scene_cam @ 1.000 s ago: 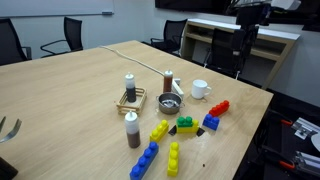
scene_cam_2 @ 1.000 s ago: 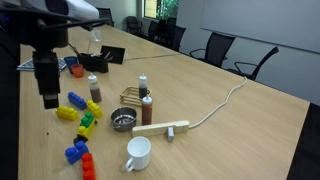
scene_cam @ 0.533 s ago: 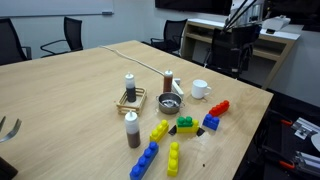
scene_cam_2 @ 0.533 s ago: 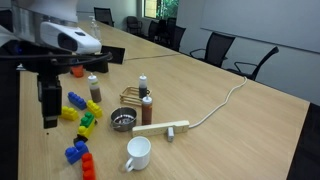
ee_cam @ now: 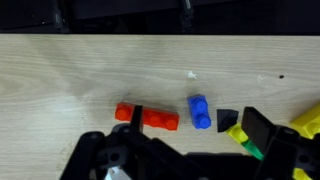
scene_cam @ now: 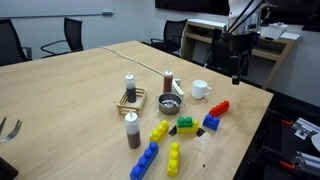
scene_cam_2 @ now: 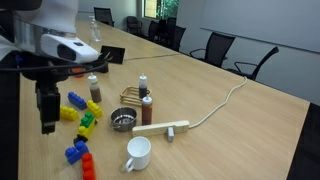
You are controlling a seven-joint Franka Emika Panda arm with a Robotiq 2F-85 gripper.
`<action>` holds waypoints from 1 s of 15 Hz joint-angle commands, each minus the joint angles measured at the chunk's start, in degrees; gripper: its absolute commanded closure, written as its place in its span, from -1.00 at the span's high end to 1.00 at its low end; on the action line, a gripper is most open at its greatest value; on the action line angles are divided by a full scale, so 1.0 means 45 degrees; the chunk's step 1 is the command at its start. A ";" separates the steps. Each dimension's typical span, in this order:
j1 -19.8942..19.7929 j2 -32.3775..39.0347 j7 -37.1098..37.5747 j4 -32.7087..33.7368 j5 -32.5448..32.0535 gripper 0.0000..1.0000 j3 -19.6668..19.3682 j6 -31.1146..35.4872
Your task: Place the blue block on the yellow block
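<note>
The blue block [scene_cam: 211, 122] lies near the table's edge between a red brick [scene_cam: 218, 108] and a green brick [scene_cam: 186, 124]. In the wrist view the blue block [ee_cam: 200, 111] lies just right of the red brick [ee_cam: 147, 117]. The long yellow block [scene_cam: 173, 157] lies farther along the edge, beside a long blue bar [scene_cam: 145, 160]; it is partly in the wrist view. My gripper [scene_cam: 238, 78] hangs open and empty above the table edge, off to the side of the blocks. It also shows in the other exterior view [scene_cam_2: 46, 128] and the wrist view [ee_cam: 200, 135].
A chunkier yellow brick [scene_cam: 159, 131] lies by the green one. A white cup [scene_cam: 200, 89], a metal bowl [scene_cam: 170, 102], sauce bottles [scene_cam: 131, 130] and a wooden rack [scene_cam: 130, 98] stand mid-table. A cable [scene_cam_2: 225, 100] runs across the table. Office chairs surround it.
My gripper has come down from high above the table edge toward the blocks. It stays open. No block has moved.
</note>
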 commanded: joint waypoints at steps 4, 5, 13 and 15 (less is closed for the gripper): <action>0.0014 0.0438 -0.0016 -0.0022 -0.0070 1.00 0.0073 0.0189; 0.0071 0.0761 -0.0124 -0.0092 -0.0031 1.00 0.0113 0.0333; 0.0844 0.3886 -0.1989 -0.0214 0.0263 1.00 0.0688 0.2158; 0.0904 0.3782 -0.1271 -0.0372 0.0019 1.00 0.0626 0.2104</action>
